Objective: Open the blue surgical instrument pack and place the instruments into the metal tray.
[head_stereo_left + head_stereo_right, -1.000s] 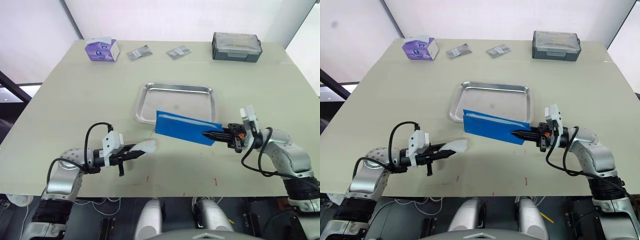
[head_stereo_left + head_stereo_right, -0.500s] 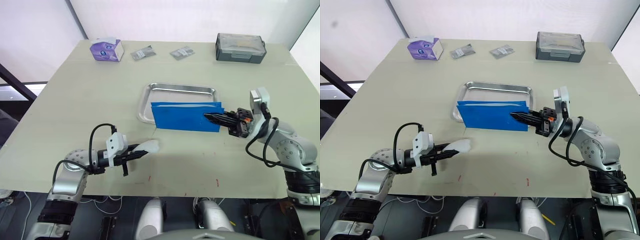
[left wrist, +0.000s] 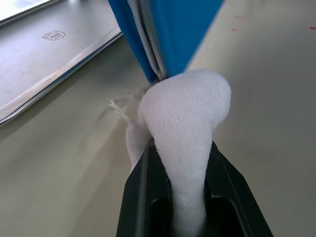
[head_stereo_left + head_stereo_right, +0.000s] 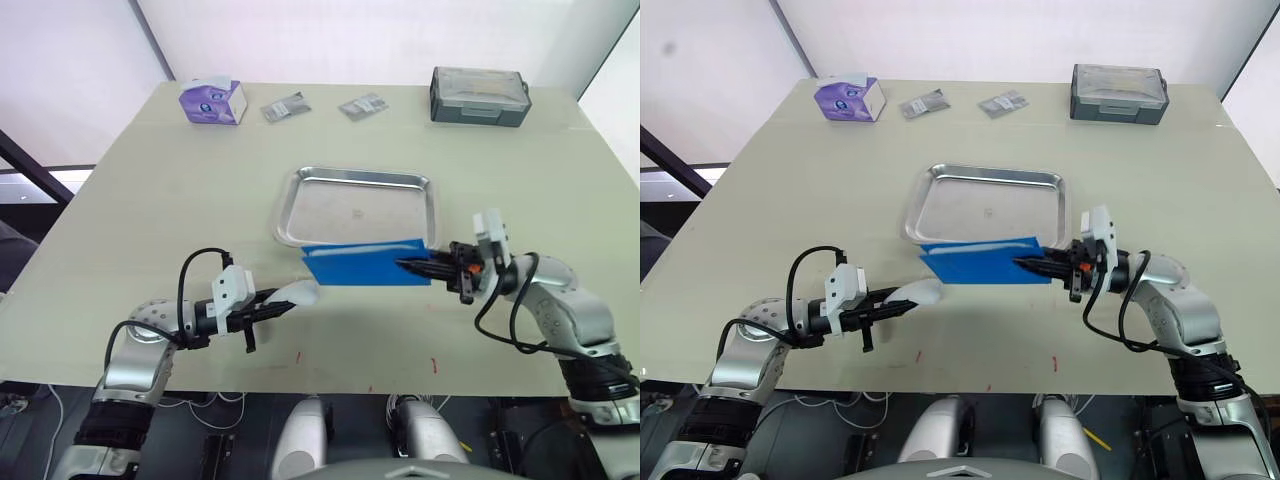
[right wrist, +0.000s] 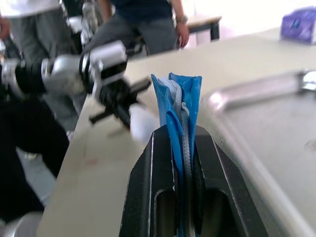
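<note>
The right hand (image 4: 420, 267) is clamped on one end of the blue surgical instrument pack (image 4: 366, 264), which stretches away from its fingertips toward the other arm, held on edge (pale lining peeking along the top). Just beyond the pack's far side lies the metal tray (image 4: 356, 205). The left hand (image 4: 282, 305) pinches a white cloth (image 4: 298, 294), its tip close to the pack's free corner. Farther off on the tabletop (image 4: 140, 190) sit a purple tissue box (image 4: 213, 101) and a grey box (image 4: 479, 96).
</note>
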`<action>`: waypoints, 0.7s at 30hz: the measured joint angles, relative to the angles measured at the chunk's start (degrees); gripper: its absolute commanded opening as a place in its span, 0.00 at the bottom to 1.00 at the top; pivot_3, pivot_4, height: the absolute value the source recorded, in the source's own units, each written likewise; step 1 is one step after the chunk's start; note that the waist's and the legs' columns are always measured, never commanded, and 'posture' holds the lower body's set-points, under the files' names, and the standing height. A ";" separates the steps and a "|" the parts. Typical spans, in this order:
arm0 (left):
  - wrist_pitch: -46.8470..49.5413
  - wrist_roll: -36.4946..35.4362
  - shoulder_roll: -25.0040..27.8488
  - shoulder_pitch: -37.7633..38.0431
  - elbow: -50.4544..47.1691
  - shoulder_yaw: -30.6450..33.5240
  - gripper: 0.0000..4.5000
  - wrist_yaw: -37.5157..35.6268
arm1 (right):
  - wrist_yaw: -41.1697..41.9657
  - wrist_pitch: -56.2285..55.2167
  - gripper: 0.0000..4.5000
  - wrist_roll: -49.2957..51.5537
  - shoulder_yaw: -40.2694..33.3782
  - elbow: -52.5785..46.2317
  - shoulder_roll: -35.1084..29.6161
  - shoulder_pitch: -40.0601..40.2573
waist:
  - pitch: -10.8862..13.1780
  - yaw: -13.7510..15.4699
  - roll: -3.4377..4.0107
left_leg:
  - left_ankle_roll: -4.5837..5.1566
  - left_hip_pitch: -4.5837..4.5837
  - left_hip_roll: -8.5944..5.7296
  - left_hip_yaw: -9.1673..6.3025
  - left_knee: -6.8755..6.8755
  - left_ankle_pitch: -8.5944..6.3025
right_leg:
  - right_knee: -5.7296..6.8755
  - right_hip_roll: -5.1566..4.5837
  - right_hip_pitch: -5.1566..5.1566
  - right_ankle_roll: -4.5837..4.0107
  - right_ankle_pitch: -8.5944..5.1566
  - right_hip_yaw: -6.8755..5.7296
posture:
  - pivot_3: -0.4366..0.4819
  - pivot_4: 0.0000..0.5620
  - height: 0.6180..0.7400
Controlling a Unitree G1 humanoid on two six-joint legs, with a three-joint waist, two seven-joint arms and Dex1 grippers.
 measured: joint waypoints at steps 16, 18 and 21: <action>-1.52 -2.07 7.99 3.28 2.11 5.77 0.01 -1.89 | 2.28 -7.72 0.00 -2.57 1.54 3.16 3.03 2.76 | 0.01 -2.76 -0.01 | 0.00 0.10 0.15 -0.04 -0.10 0.00 | 0.09 0.18 -0.04 -0.04 -0.02 0.00 | 0.48 0.27 0.93; -2.57 -2.16 8.90 3.79 3.46 6.99 0.01 -2.45 | 2.48 -9.50 0.00 -3.32 1.73 4.69 3.77 2.75 | 0.01 -2.83 -0.02 | 0.00 0.10 0.15 -0.03 -0.10 0.00 | 0.09 0.17 -0.04 -0.04 -0.02 0.00 | 0.48 0.27 0.93; -2.88 -2.24 9.26 4.07 4.35 7.95 0.01 -2.77 | 2.43 -10.25 0.00 -3.77 2.27 5.08 4.17 2.74 | 0.01 -2.83 -0.02 | 0.00 0.10 0.15 -0.04 -0.11 0.00 | 0.10 0.18 -0.06 -0.05 -0.02 -0.01 | 0.48 0.27 0.93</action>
